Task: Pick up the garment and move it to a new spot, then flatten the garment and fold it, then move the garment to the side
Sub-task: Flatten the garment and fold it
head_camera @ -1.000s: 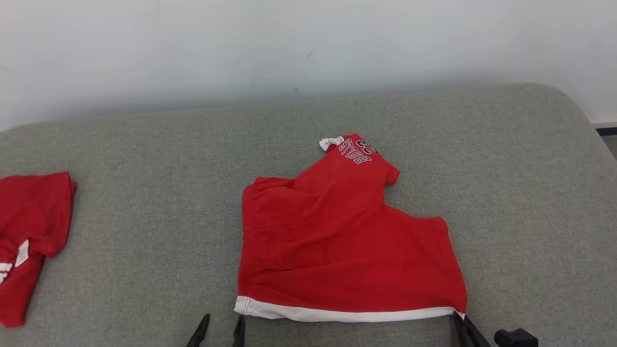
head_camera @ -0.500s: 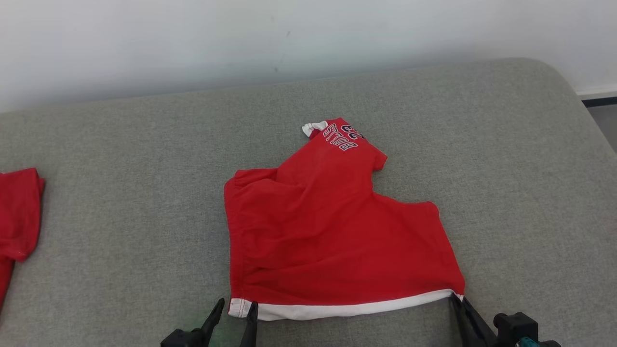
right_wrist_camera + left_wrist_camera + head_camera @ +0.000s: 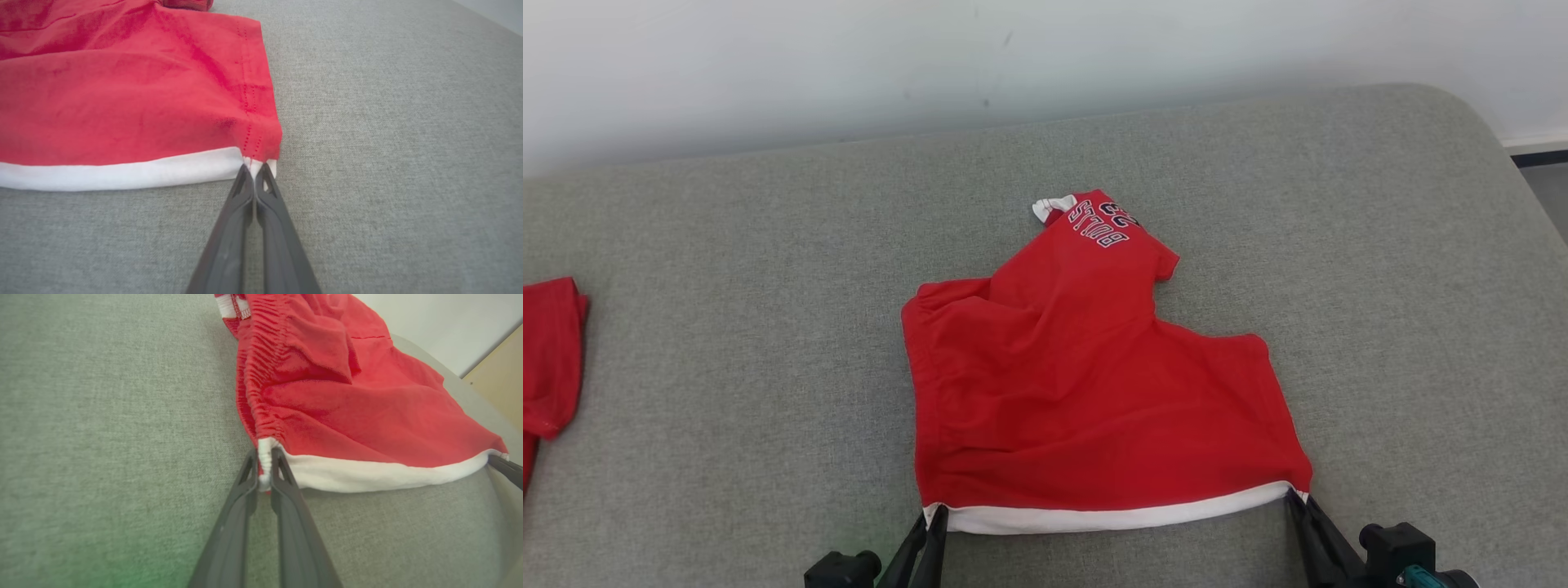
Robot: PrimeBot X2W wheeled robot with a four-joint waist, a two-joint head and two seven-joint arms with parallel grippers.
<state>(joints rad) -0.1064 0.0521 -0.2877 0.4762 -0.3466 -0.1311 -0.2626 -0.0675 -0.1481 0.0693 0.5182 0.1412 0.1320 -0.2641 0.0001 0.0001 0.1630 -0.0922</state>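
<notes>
A second red cloth [image 3: 551,351] lies at the left edge of the grey fabric surface [image 3: 727,286]. The left tool [image 3: 264,467] pinches the near-left corner of the white hem [image 3: 1111,516]. The red garment [image 3: 1086,392] lies spread at the centre, with its lettered part on the far side. The right tool [image 3: 254,169] is pressed together on the near-right hem corner.

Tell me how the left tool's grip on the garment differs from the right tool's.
Left tool pinches the garment's gathered, ruched corner; right tool pinches a flat, stitched corner. Left tool's tips stand slightly parted by bunched cloth; right tool's nearly meet. Both grip the white band's ends.
</notes>
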